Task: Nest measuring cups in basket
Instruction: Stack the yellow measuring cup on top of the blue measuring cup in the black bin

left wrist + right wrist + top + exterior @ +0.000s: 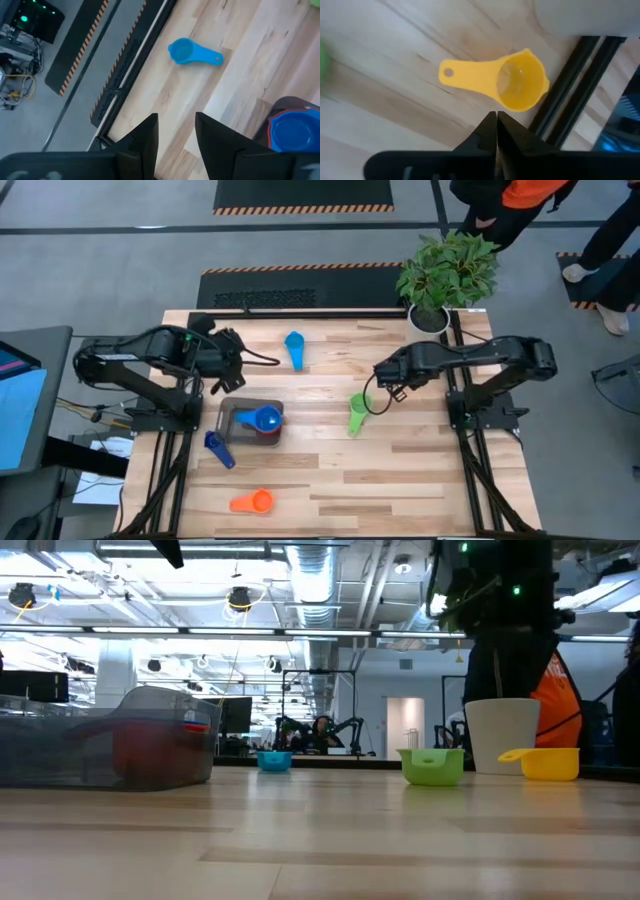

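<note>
The dark grey basket (234,417) (110,752) holds a blue cup (266,420) (295,131) stacked on a red one (150,748). On the table lie the light blue cup (294,348) (190,51), the green cup (357,413) (432,765), the dark blue cup (218,448) and the orange cup (252,501). The yellow cup (505,85) (545,762) lies under my right arm, hidden in the high view. My left gripper (229,348) (176,137) is open, raised just beyond the basket's far edge. My right gripper (384,377) (496,131) is shut, raised over the yellow cup.
A white pot (503,735) with a green plant (447,268) stands at the table's far right corner, close behind the yellow cup. A person in orange (530,192) stands beyond the far edge. Bare wood lies across the table's near right part (400,490).
</note>
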